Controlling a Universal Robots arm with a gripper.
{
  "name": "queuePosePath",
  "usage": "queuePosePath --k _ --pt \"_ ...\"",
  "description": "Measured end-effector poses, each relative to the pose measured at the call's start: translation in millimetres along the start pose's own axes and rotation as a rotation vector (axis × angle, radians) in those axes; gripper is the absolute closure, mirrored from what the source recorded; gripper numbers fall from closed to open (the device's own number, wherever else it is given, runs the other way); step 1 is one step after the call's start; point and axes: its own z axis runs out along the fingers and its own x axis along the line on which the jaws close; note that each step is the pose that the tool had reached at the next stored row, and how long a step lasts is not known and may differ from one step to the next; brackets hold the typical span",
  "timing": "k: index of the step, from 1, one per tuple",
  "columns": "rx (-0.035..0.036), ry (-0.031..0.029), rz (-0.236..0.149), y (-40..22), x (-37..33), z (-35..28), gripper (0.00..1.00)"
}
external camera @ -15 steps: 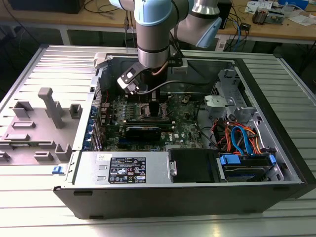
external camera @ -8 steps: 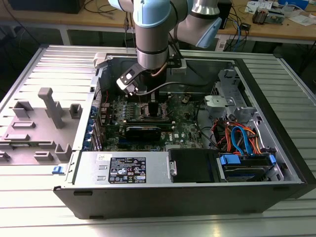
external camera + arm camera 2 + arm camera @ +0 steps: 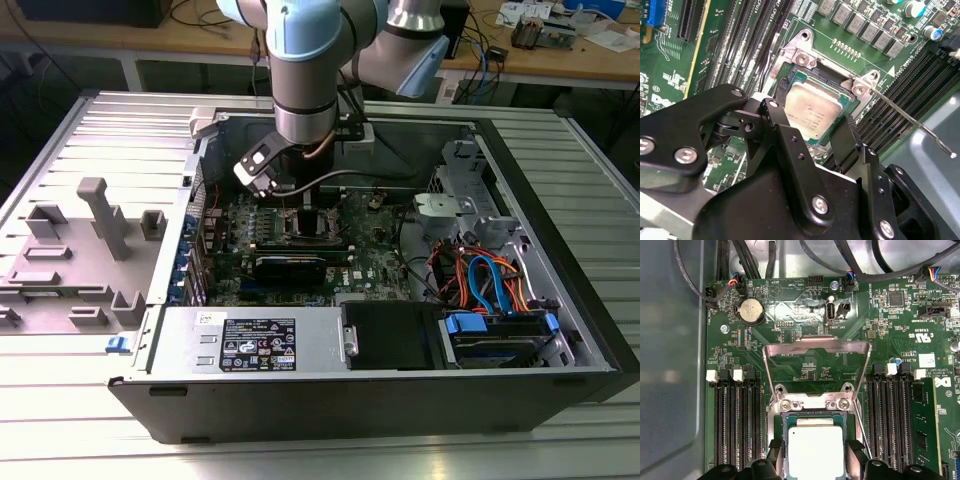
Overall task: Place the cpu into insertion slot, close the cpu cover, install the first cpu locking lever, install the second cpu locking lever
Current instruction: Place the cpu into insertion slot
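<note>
At the exterior view's left a grey fixture [image 3: 100,225] lies on the ridged worktop [image 3: 60,420], well apart from the job; beside it the open computer case [image 3: 350,405] lies on its side, so the board faces up and the arm [image 3: 305,70] can come straight down into it; the arm stands over the middle of the board.

In the first wrist view the hand [image 3: 816,460] is closed to the chip's width, its black fingers [image 3: 856,452] against two opposite edges of the cpu [image 3: 816,445]; gripped by the edges, the metal top is bare. The cpu looks to lie flat inside the insertion slot [image 3: 822,79], though I judge it not yet let go. The cpu cover [image 3: 816,344] is swung up and back off the slot, leaving the way in open; a thin locking lever [image 3: 905,114] juts out, unlatched. Black memory slots [image 3: 735,425] flank the socket closely, leaving the fingers little room.

Toward the exterior view's right, orange and blue cables [image 3: 490,280] crowd the drive bay, clear of the arm.
</note>
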Motion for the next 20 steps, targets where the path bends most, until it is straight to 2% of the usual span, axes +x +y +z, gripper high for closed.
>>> queuePosePath --k 8,15,16,17,20 --pt "-0.0001 0.0007 0.000 -0.3 2.8 0.8 0.38" --pt "-0.0002 -0.0029 -0.002 -0.3 3.1 0.7 0.38" --pt "0.0000 -0.0034 -0.003 -0.3 3.1 0.5 0.40" --pt "0.0000 -0.0035 -0.003 -0.3 3.1 0.5 0.46" --pt "-0.0001 -0.0056 -0.006 -0.3 3.1 0.6 0.46"
